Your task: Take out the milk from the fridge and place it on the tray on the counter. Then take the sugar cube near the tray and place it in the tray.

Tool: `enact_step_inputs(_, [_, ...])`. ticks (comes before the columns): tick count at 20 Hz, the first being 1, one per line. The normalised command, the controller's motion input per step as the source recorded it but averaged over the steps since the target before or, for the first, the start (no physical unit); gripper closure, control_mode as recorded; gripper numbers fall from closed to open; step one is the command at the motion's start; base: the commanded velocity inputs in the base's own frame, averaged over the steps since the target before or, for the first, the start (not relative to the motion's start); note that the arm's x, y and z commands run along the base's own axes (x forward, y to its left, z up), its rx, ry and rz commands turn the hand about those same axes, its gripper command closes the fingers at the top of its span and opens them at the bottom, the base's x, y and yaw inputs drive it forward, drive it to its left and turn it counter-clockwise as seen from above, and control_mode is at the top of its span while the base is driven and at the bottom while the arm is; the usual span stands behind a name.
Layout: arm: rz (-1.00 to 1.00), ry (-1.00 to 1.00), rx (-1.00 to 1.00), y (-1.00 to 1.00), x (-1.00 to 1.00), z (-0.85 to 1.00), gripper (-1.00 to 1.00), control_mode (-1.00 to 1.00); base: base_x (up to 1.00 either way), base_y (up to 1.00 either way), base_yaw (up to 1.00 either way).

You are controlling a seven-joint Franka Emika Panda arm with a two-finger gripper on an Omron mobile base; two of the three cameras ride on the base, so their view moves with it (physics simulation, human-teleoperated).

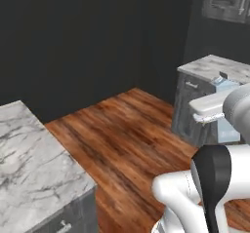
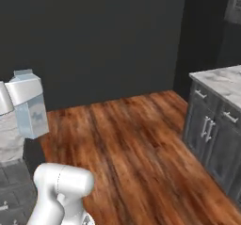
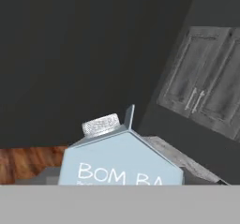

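1. Right now the claw (image 2: 22, 93) is clamped on the milk (image 2: 29, 107), carried upright off the floor, out of the fridge; hand view has the carton's cap and gable close up.
2. Step in hand, I'd say: haul it to the tray. Keep it level, no jerks, set down flat w/ rim clearance before letting go.
3. Marble counter (image 1: 29, 159) sits near-left, another counter section (image 2: 223, 85) far-right; wood floor (image 2: 136, 148) btwn, dark walls, grey wall cabinets (image 3: 206, 92).

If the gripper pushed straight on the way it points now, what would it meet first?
Likely the dark wall beyond the held milk; a counter edge lies lower right. Depth is unclear.
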Motion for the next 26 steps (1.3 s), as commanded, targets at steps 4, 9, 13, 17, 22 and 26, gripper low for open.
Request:
enact_step_inputs(4, [0.0, 0.0, 0.0, 0.0, 0.0, 0.0, 1.0, 1.0, 0.0, 0.0, 1.0])
enact_step_inputs(9, [0.0, 0.0, 0.0, 0.0, 0.0, 0.0, 1.0, 1.0, -0.02, 0.13, 0.89])
enact_step_inputs(13, [0.0, 0.0, 0.0, 0.0, 0.0, 0.0, 1.0, 1.0, 0.09, 1.0, 0.15])
enact_step_inputs(17, [0.0, 0.0, 0.0, 0.0, 0.0, 0.0, 1.0, 1.0, 0.23, 1.0, 0.0])
enact_step_inputs(22, [0.0, 0.0, 0.0, 0.0, 0.0, 0.0, 1.0, 1.0, 0.14, 1.0, 0.0])
enact_step_inputs(26, [0.0, 0.0, 0.0, 0.0, 0.0, 0.0, 1.0, 1.0, 0.11, 1.0, -0.02])
